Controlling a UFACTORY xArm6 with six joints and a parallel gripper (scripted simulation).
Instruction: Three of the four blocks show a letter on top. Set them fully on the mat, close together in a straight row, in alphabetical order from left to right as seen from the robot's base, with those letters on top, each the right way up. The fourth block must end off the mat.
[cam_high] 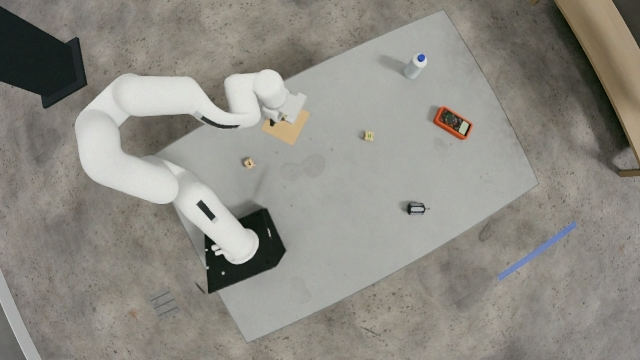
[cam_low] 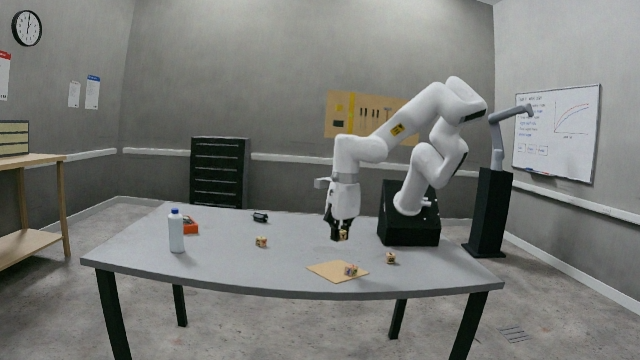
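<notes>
My gripper (cam_low: 342, 235) is shut on a small wooden block (cam_low: 343, 234) and holds it above the table, over the far side of the tan mat (cam_low: 337, 270) as the exterior camera sees it. From above, the gripper (cam_high: 277, 120) hangs over the mat's (cam_high: 287, 129) upper left corner. A second block (cam_low: 351, 270) with coloured marks lies on the mat near its right edge; the wrist hides it from above. A third block (cam_high: 249, 162) lies off the mat toward the robot's base and also shows in the exterior view (cam_low: 390, 257). A fourth block (cam_high: 368, 135) lies off the mat mid-table and also shows in the exterior view (cam_low: 261, 242). The letters are too small to read.
A white bottle with a blue cap (cam_high: 415, 65) stands at the far corner. An orange multimeter (cam_high: 452, 122) lies near the same side. A small black object (cam_high: 416, 208) lies toward the right edge. The black base box (cam_high: 245, 250) holds the arm. The mat lies close to the table's edge.
</notes>
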